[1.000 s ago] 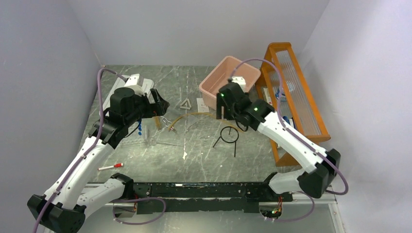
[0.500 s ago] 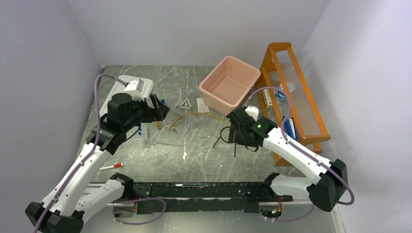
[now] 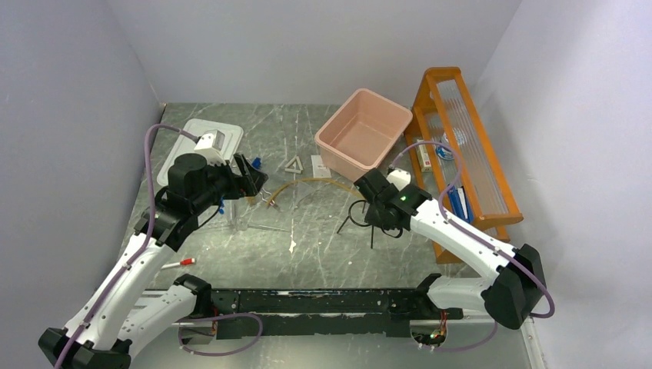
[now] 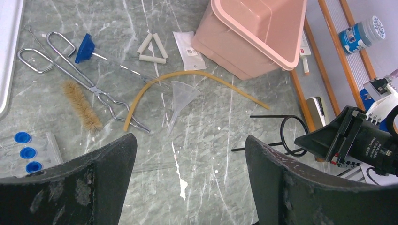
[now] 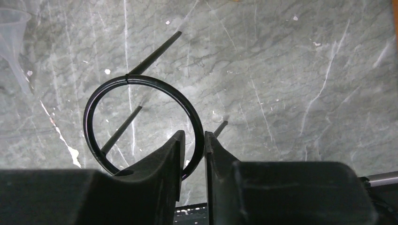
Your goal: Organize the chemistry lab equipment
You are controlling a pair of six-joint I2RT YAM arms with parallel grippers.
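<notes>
Right wrist view: black wire ring (image 5: 87, 123), its arc at 5 o'clock hidden behind the right gripper (image 5: 194, 136); pinched or only straddled, cannot tell. Clear funnel (image 5: 11, 28) cut off at 10 o'clock.
Left wrist view: blue-capped tubes (image 4: 23, 152) partly behind the left gripper (image 4: 190, 138); pink bin (image 4: 225, 47) cropped at 12 o'clock.

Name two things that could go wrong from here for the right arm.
1. The right fingers straddle only the thin wire of the ring; it may slip or swing when lifted.
2. Its long legs could sweep the nearby funnel or catch the rim of the tub.
</notes>
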